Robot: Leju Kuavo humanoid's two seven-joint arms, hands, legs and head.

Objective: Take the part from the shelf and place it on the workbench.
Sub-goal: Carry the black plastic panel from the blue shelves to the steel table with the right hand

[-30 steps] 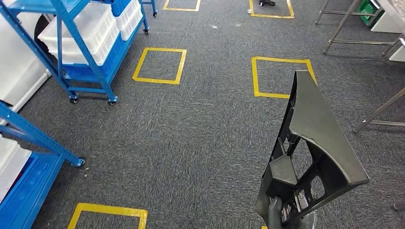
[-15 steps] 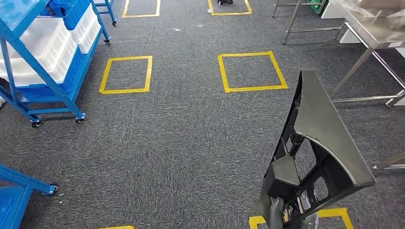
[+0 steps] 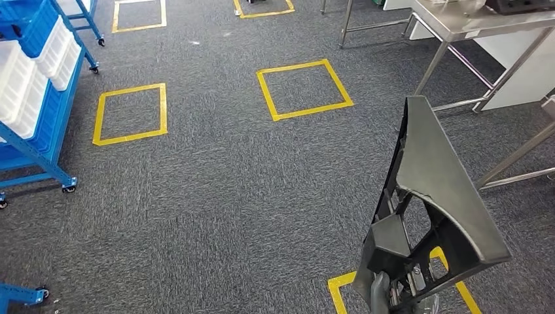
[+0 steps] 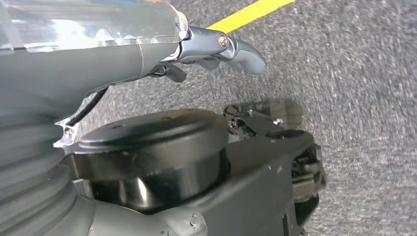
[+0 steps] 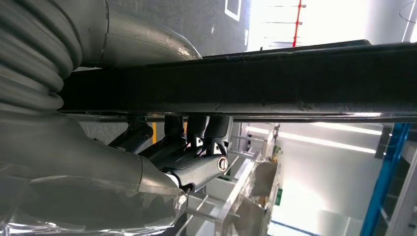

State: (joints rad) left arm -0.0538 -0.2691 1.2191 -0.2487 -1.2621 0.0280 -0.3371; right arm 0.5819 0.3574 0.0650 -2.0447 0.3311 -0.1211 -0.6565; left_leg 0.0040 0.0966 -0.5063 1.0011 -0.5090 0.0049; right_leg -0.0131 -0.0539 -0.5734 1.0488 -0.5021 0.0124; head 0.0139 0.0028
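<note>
**Dark grey moulded part in carry, workbench not yet reached**

Dark grey plastic part: wedge-shaped, ribbed and open-framed on its inner side, held upright with its narrow tip uppermost. Position: off the shelf, over the carpet, above a yellow floor square.

Right hand: grips the part at its lower end; in the right wrist view the fingers close up against the underside of the part's long dark edge.

Left hand: fingers curled in, holding nothing, hanging over the carpet.

Stainless workbench: far right corner of the floor, well apart from the part; dark items lie on its top. Blue shelf trolley with white bins: left edge of the floor.

Step in hand, by judgement: transport. Pick-up done, placing not begun. Next move calls for closing on the workbench, raising the part clear of its near edge, and setting it down on bare steel before the fingers let go.
</note>
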